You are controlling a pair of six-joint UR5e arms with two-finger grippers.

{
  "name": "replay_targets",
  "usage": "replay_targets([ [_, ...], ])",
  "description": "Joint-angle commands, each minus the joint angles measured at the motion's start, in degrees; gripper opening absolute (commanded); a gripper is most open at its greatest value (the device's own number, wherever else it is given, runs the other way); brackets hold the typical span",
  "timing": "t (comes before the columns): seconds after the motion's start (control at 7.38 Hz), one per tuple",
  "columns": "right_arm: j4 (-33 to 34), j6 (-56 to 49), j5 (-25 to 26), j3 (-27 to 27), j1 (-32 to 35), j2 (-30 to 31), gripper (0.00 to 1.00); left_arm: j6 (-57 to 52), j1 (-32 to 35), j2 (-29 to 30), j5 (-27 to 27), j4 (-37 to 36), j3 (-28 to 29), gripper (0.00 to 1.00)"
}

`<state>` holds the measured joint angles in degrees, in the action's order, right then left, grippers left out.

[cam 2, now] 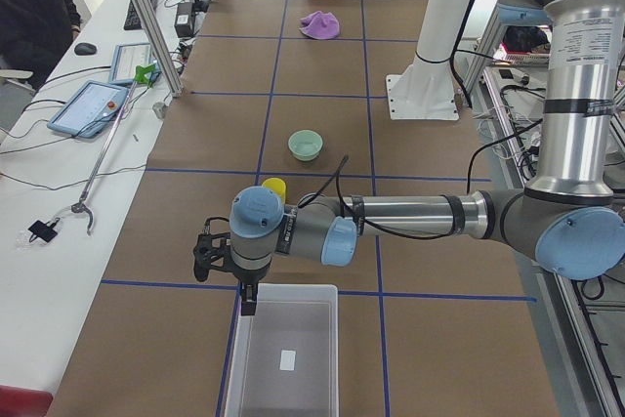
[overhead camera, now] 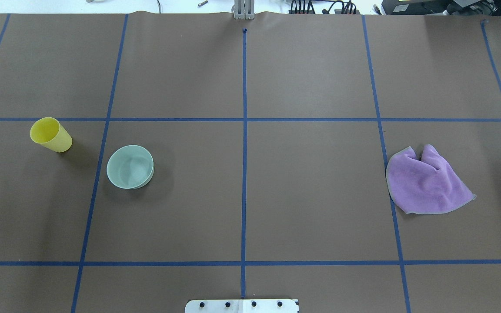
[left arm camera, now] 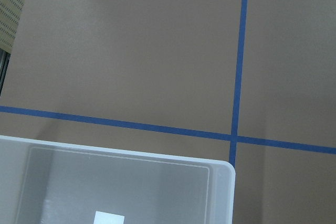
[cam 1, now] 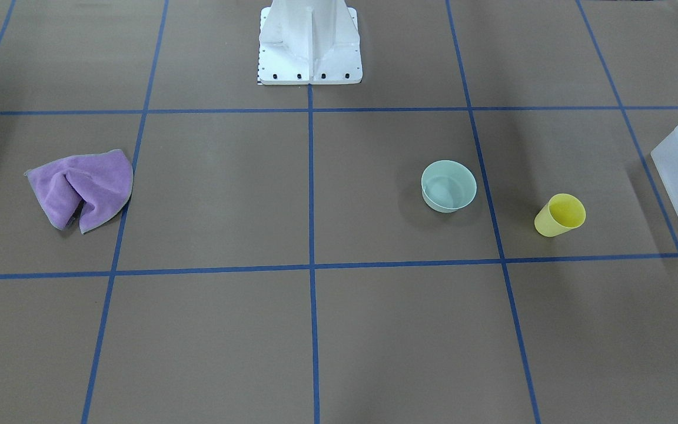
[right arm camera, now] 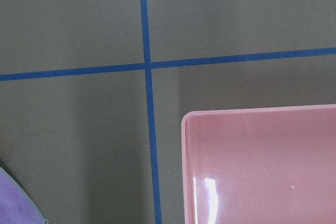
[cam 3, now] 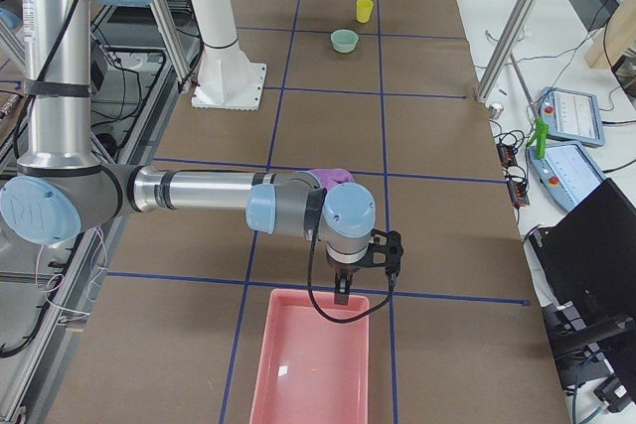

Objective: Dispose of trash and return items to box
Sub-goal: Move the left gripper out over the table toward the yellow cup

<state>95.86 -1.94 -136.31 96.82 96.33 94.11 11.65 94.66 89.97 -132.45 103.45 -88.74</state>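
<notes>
1. The box (cam 2: 283,363) lies directly under the left gripper (cam 2: 247,306), which hangs over its near wall. I cannot tell if the fingers are apart or together.
2. The pink bin (cam 3: 313,369) lies under the right gripper (cam 3: 341,295). Its fingers I also cannot judge.
3. The cloth (cam 1: 80,188) is just behind the right gripper, near the bin's corner.
4. The bowl (cam 1: 448,186) stands upright and well apart from the left gripper, toward the table's middle. Nothing is picked up yet, and the bowl is probably the first item. For a good grasp, put one finger inside the rim and one outside, then lift it high enough to pass the box wall.
5. The cup (cam 1: 559,215) stands between the left gripper and the bowl, so the reach should pass beside or above it.
</notes>
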Motion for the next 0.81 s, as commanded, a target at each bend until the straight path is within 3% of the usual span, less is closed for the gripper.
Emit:
replay_targets([
  [0.0,-0.1,0.0,-0.2,0.1,0.0,-0.2,1.00,0.0,-0.1,0.1,0.0,0.0,0.0,0.99],
  [0.54,0.0,0.0,-0.4,0.8,0.0,0.0,1.00,0.0,-4.5,3.7,0.7,0.7,-1.1,0.99],
  [0.68,0.1,0.0,-0.5,0.8,0.0,0.0,1.00,1.8,-5.9,3.5,-0.4,4.6,-1.5,0.99],
])
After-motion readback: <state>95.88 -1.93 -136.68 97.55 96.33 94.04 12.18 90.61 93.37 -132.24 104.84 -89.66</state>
